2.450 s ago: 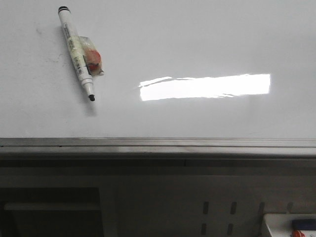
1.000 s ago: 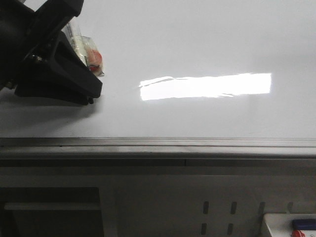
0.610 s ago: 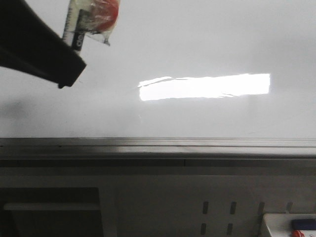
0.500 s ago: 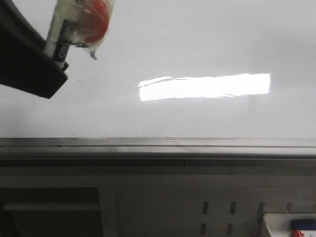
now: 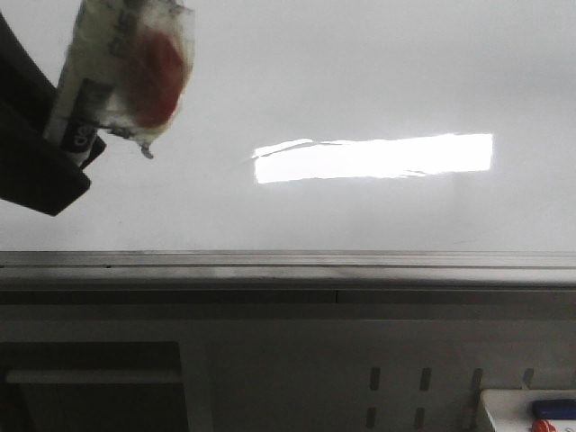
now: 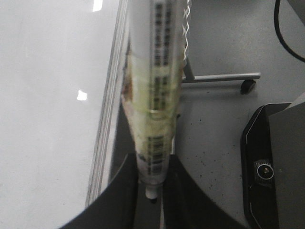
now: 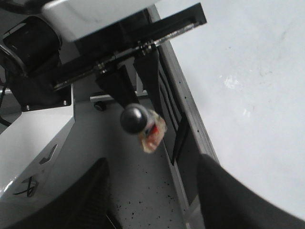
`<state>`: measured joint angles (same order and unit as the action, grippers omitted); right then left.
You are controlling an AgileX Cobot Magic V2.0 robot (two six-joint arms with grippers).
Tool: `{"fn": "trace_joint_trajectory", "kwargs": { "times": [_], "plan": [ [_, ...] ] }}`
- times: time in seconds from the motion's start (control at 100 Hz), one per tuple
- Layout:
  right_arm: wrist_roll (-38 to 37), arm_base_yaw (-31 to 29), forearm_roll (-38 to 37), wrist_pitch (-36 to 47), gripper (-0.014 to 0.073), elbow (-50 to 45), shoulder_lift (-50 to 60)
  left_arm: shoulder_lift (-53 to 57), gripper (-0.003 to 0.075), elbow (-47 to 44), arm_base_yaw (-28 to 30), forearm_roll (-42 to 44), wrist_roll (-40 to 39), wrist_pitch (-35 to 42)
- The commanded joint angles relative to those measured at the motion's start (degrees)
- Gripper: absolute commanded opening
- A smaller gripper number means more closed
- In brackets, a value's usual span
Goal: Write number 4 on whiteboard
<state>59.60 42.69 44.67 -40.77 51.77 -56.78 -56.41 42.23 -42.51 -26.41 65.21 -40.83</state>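
White marker (image 6: 153, 95) clamped in left tool (image 6: 152, 191), raised above whiteboard (image 5: 360, 72)

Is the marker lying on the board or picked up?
Picked up. The left claw is shut on the marker, holding it off the whiteboard. No writing shows yet.

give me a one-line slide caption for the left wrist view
Left gripper clamps a taped marker beside the whiteboard.
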Motion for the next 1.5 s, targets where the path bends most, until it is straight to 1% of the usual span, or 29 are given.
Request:
{"fn": "trace_joint_trajectory", "kwargs": {
  "times": [0.0, 0.09, 0.18, 0.31, 0.4, 0.67, 0.81, 0.84, 0.91, 1.2, 1.25, 1.28, 1.33, 1.4, 1.45, 1.49],
  "plan": [
    [1.0, 2.7, 1.5, 5.7, 0.0366, 3.5, -2.7, 0.9, -0.002, 1.5, -0.4, 0.7, 0.1, 2.4],
    [1.0, 4.1, 1.5, 7.7, 0.0366, 4.6, -5.7, 0.9, -0.002, 1.5, -0.4, 3.3, 0.1, 2.4],
    [1.0, 4.5, 1.7, 7.7, 0.0366, 5.5, -7.9, 0.9, -0.002, 1.5, -0.4, 4.9, 0.1, 2.5],
    [1.0, 4.9, 3.5, 7.7, 0.0366, 6.4, -10.7, 0.9, -0.002, 1.5, -0.4, 4.9, 0.1, 2.7],
    [1.0, 5.0, 6.3, 8.2, 0.0365, 6.6, -12.2, 0.9, -0.002, 1.5, -0.4, 4.9, 0.1, 2.8],
    [1.0, 5.0, 7.6, 8.4, 0.0362, 6.6, -16.6, 0.9, -0.002, 1.5, -0.4, 4.9, 0.1, 2.8],
    [1.0, 5.0, 8.6, 10.0, 0.0355, 6.6, -17.9, 0.9, -0.002, 1.5, -0.4, 4.7, 0.1, 2.8],
    [1.0, 5.0, 8.7, 10.2, 0.034, 6.6, -18.1, 0.9, -0.002, 1.5, -0.4, 4.7, 0.1, 2.8],
    [1.0, 5.0, 8.7, 10.2, 0.0275, 6.6, -18.4, 0.9, -0.002, 1.5, -0.4, 4.7, 0.1, 2.8],
    [1.0, 5.0, 8.7, 9.9, -0.0067, 6.6, -18.9, 0.9, -0.002, 1.5, -0.4, 4.5, 0.1, 3.0],
    [1.0, 5.0, 8.7, 9.9, -0.0069, 6.6, -18.9, 0.9, -0.0017, 1.5, -0.4, 3.5, 0.1, 3.0],
    [1.0, 5.0, 8.7, 9.9, -0.0065, 6.6, -18.9, 0.9, -0.0006, 1.5, -0.4, 2.6, 0.1, 3.2],
    [1.0, 5.0, 8.7, 9.9, -0.0064, 6.6, -18.9, 0.9, 0.0045, 1.5, -0.4, 1.3, 0.1, 3.3],
    [1.0, 5.0, 8.6, 10.2, -0.0064, 6.6, -18.9, 0.9, 0.018, 1.5, -0.4, 0.2, -0.5, 3.3],
    [1.0, 5.0, 8.1, 10.3, -0.0064, 6.6, -18.7, 0.9, 0.0313, 1.5, -0.4, -0.8, -1.6, 3.3],
    [1.0, 4.9, 7.7, 10.3, -0.0064, 6.6, -18.4, 0.9, 0.039, 1.5, -0.4, -1.6, -3.3, 3.3]
  ]
}}
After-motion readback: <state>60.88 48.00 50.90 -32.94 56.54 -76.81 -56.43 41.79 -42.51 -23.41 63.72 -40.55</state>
